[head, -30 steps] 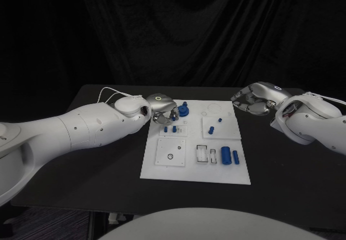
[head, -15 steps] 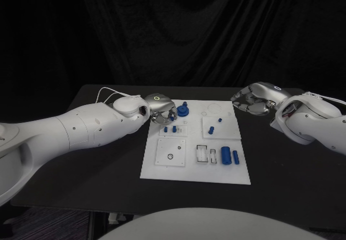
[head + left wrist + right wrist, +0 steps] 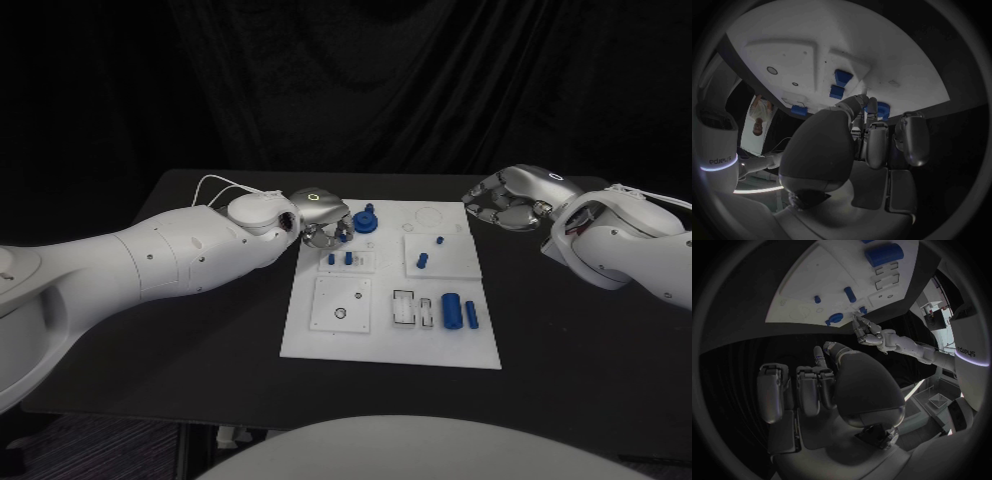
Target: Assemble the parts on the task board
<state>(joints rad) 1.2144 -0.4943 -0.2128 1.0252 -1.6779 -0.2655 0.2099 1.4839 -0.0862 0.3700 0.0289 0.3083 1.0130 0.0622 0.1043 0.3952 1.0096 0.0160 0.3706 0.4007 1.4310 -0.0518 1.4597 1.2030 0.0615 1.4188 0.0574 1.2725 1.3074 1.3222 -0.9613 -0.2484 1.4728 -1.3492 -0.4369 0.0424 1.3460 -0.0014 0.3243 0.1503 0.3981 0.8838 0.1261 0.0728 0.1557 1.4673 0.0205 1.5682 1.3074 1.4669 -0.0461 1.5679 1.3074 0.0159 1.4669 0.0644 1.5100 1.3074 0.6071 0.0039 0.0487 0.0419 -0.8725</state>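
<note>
Task board point(image 3: 389, 340) lies mid-worktop point(image 3: 216, 370), blue parts point(image 3: 451, 310) lying and standing in its recesses. Left hand point(image 3: 323, 222) at the board's far left corner; grasp hidden. Right hand point(image 3: 512, 200) off the board, fingers curled, holding nothing.

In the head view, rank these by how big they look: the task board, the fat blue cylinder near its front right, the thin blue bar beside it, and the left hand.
1. task board
2. left hand, fingers in view beyond the end of its arm
3. fat blue cylinder
4. thin blue bar: about as long as the cylinder, clearly narrower
</note>
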